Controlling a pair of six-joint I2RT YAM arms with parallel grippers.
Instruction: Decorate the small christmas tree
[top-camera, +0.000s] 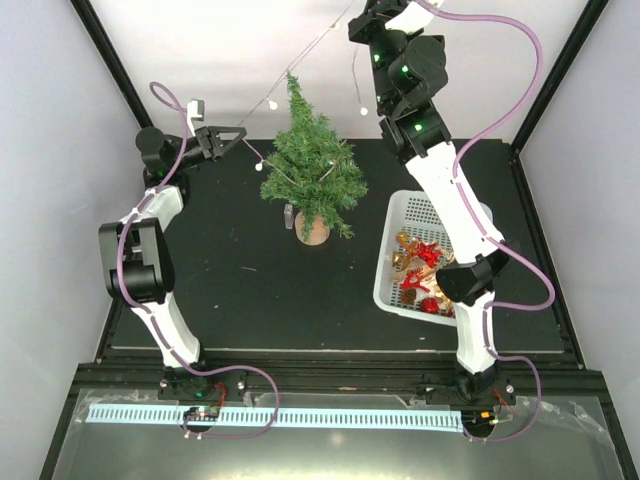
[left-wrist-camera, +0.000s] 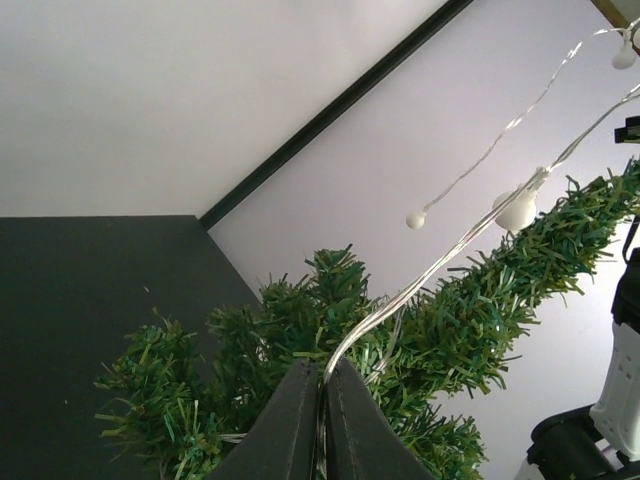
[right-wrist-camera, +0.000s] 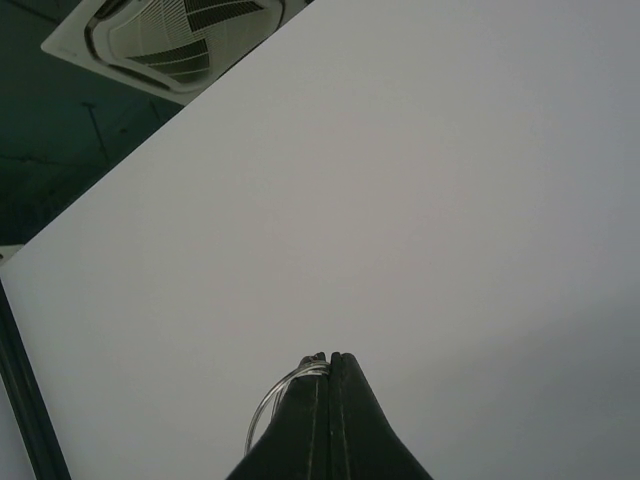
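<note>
tree (top-camera: 312, 170): upright in its pot, back-centre of worktop (top-camera: 250, 300), left of basket (top-camera: 385, 255) | left fingers (left-wrist-camera: 312, 390): pinched on light wire (left-wrist-camera: 516, 211), just by the branches | right fingers (right-wrist-camera: 320, 378): pinched on same wire, high above tree | handling: tree likely light and tippy, branches springy; steady it at the pot, don't tug the wire

Open mat (top-camera: 250, 290) left of christmas tree (top-camera: 312, 175), basket (top-camera: 388, 250) right, light wire (top-camera: 272, 103) strung past treetop
</note>
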